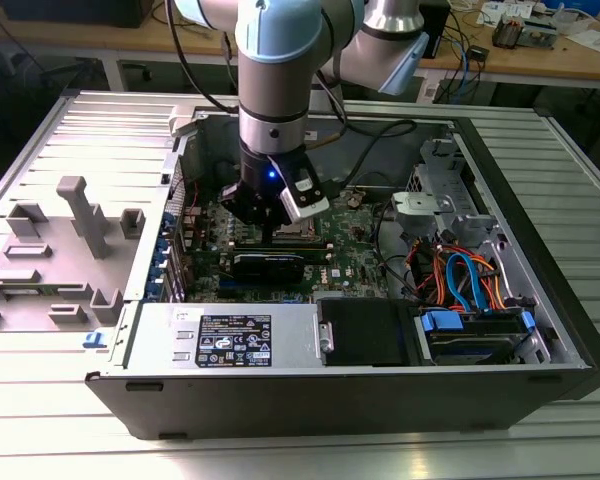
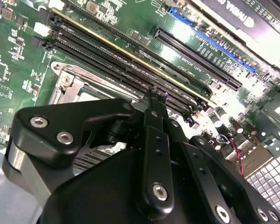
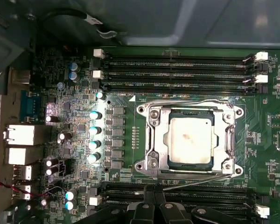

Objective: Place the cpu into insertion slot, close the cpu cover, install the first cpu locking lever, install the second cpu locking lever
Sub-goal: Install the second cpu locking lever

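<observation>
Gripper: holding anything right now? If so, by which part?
Nothing visibly held. The gripper fingertips meet over the memory slots with nothing seen between them. The cpu sits in the insertion slot under the cpu cover.

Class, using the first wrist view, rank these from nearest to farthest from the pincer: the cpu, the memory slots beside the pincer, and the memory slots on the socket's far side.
1. Near memory slots, right at the pincer.
2. The cpu, mid-board under its cover.
3. Far memory slots, beyond the socket.
</observation>
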